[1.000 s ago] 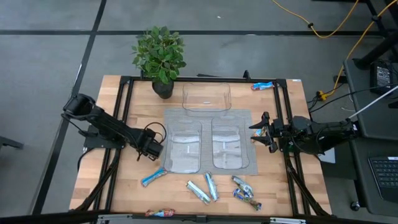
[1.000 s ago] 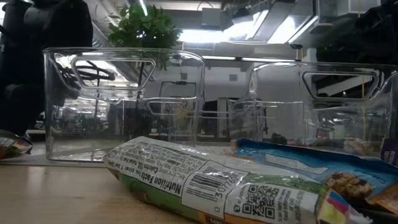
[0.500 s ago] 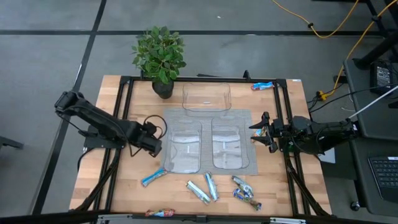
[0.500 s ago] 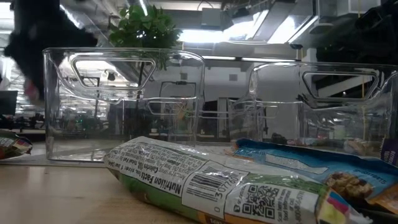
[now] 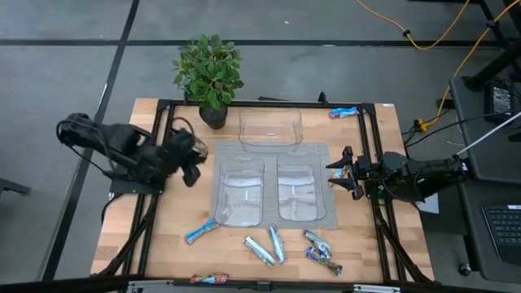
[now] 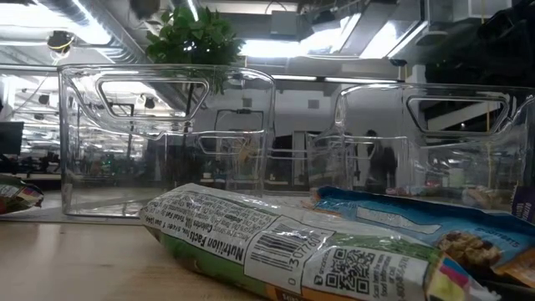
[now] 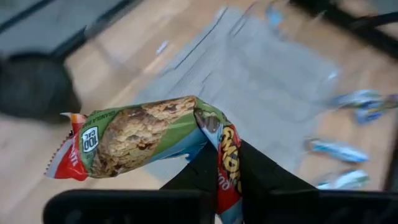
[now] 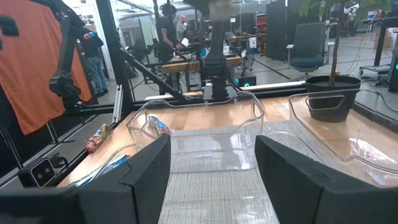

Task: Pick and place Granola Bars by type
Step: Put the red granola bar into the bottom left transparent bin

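Left gripper (image 7: 214, 180), raised over the table's left side beside the trays, is clamped on a green-wrapped granola bar (image 7: 140, 137) near one end; the light, crinkly wrapper buckles at the pinch, so a mid-bar hold would likely be steadier. Right gripper (image 8: 211, 168), fingers apart, waits by the clear trays (image 8: 199, 124).

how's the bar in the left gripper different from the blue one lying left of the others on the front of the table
The held bar has a green wrapper with a red end; the blue bar is bright blue. The held bar is pinched in the shut left gripper and lifted off the wood near the plant, bent at the pinch; the blue bar lies flat and straight on the table, untouched. Both are small wrapped bars, and neither is in a tray.
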Robot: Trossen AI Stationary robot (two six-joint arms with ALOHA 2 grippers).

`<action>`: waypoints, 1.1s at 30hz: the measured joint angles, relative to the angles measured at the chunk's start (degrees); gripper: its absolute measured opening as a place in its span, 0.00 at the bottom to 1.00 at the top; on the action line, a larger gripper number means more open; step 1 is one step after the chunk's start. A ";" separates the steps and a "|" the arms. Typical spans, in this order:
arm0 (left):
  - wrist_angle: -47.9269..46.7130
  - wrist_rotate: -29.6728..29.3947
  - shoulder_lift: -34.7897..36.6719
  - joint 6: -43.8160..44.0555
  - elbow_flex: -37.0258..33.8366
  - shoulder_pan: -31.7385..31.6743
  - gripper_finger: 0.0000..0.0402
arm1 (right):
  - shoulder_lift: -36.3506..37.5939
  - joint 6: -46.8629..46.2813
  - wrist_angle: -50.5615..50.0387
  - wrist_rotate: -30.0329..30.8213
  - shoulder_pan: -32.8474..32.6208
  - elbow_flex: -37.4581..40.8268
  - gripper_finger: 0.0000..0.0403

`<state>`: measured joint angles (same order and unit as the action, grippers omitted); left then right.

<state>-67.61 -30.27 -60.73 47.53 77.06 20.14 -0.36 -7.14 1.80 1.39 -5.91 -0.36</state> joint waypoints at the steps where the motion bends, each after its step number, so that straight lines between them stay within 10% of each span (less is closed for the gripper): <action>1: 0.32 0.22 0.26 -1.95 0.98 0.00 0.06 | 0.02 -0.04 0.00 0.02 0.00 0.00 0.58; 21: 13.41 30.44 -9.86 -34.24 3.59 -15.78 0.07 | 0.00 -0.04 0.02 0.01 0.00 0.01 0.58; 33: 14.08 31.79 -21.30 -30.29 3.59 -15.21 0.08 | 0.01 0.03 0.00 0.00 0.01 0.00 0.58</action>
<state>-53.53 1.52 -82.03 17.24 80.64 4.93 -0.35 -7.10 1.80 1.39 -5.90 -0.36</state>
